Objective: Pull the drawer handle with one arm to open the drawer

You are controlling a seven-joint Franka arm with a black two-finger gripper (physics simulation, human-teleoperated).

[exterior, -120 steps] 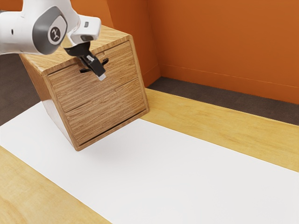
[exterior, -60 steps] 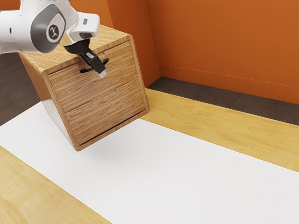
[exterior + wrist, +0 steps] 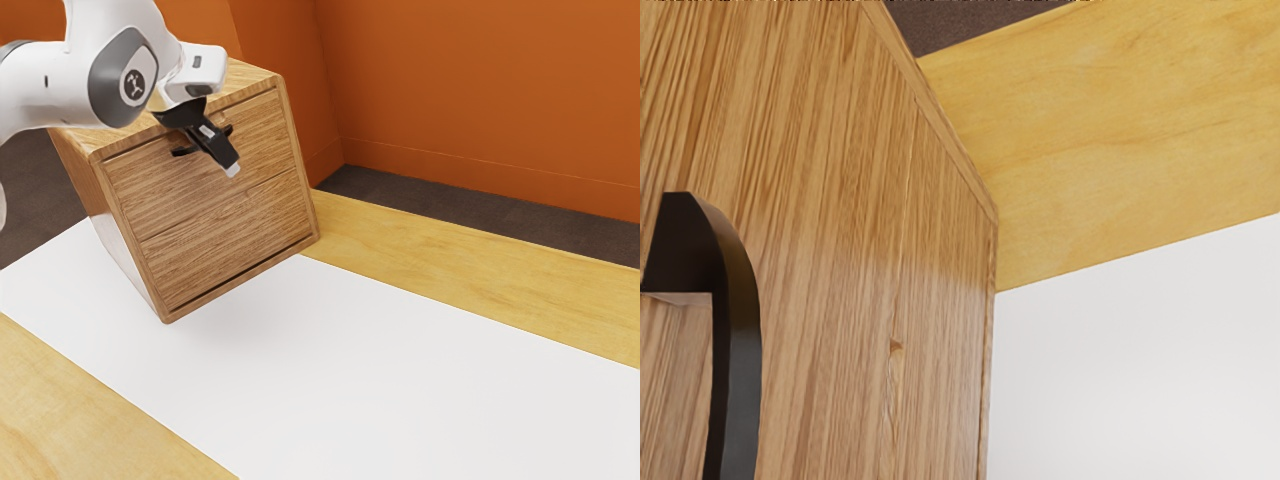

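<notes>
In the exterior view, a wooden cabinet (image 3: pixel 215 215) sits at the far left of a white mat (image 3: pixel 330 370) on a wooden table (image 3: pixel 480 270), turned at an angle, with orange walls (image 3: pixel 480 80) behind. It has two drawers, and the top drawer (image 3: pixel 255 135) sits flush with the cabinet front. The white arm (image 3: pixel 60 80) comes in from the upper left, and the black gripper (image 3: pixel 215 145) hangs right in front of the dark handle (image 3: pixel 185 151) on the top drawer, overlapping it. I cannot tell whether the gripper is open or closed, or whether it grips the handle. In the wrist view, the handle (image 3: pixel 732 330) shows as a black curved bar close to the camera, standing off the grained drawer front (image 3: pixel 860 260). Past the cabinet's edge lie the table (image 3: pixel 1120 130) and the mat (image 3: pixel 1140 370).
</notes>
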